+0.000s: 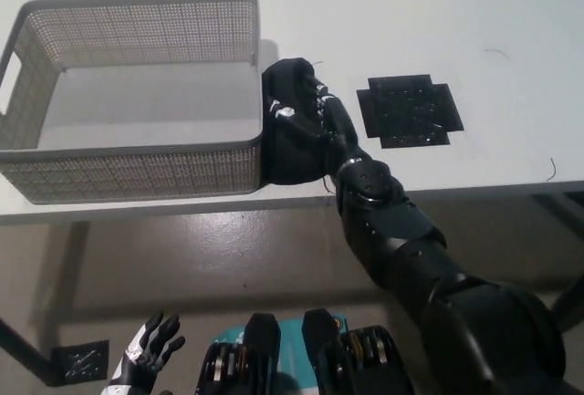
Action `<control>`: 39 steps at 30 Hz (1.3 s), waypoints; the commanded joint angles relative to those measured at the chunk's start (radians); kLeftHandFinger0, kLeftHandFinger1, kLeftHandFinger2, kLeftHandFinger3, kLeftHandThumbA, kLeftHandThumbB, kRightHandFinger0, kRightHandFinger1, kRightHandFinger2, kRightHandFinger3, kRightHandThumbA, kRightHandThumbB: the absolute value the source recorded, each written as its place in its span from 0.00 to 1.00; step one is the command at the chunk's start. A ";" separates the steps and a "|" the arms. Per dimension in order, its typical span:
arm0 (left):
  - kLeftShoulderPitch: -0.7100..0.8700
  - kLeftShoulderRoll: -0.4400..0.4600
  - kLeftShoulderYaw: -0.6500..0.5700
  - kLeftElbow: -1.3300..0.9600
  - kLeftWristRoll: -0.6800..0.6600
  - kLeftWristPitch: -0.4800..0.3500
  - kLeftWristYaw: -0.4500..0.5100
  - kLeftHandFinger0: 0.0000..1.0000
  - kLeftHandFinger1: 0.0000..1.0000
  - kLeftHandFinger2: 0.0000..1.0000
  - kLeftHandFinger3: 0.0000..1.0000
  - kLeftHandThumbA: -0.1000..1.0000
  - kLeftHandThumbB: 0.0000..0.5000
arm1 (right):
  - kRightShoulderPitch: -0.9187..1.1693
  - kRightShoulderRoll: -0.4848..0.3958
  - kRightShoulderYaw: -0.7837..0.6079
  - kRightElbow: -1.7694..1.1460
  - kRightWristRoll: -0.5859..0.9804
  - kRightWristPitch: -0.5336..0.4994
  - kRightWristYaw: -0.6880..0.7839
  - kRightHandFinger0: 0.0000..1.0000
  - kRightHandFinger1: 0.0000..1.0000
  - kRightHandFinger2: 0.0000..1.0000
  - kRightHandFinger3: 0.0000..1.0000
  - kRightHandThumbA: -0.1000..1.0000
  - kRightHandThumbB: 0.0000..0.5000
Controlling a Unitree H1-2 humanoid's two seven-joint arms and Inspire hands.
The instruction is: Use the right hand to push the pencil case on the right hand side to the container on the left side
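A black pencil case lies on the white table, pressed against the right wall of the grey mesh container. My black right hand rests on top of the case, its dark fingers hard to tell apart from the fabric. The right arm reaches in from the bottom right. The container stands at the left of the table and holds nothing. My left hand hangs low at the lower left, below the table's edge, fingers spread apart.
A flat black cross-shaped mat lies on the table right of the case. The table's front edge runs across the middle, with floor below it. A small black plate sits on the floor at lower left.
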 commanded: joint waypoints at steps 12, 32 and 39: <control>0.006 0.002 -0.002 0.012 -0.009 -0.036 -0.007 1.00 1.00 1.00 1.00 0.77 0.24 | -0.036 -0.088 -0.196 -0.273 0.254 0.070 0.310 1.00 1.00 1.00 1.00 1.00 0.66; -0.003 0.011 0.004 -0.025 -0.023 0.004 -0.006 1.00 1.00 1.00 1.00 0.76 0.25 | 0.408 -0.153 -0.078 -1.117 0.210 0.163 0.336 1.00 1.00 1.00 1.00 1.00 0.76; -0.057 0.015 0.048 -0.001 -0.009 0.010 0.018 1.00 1.00 1.00 1.00 0.82 0.30 | 0.754 -0.178 -0.056 -1.559 0.179 0.135 0.344 1.00 1.00 1.00 1.00 1.00 0.83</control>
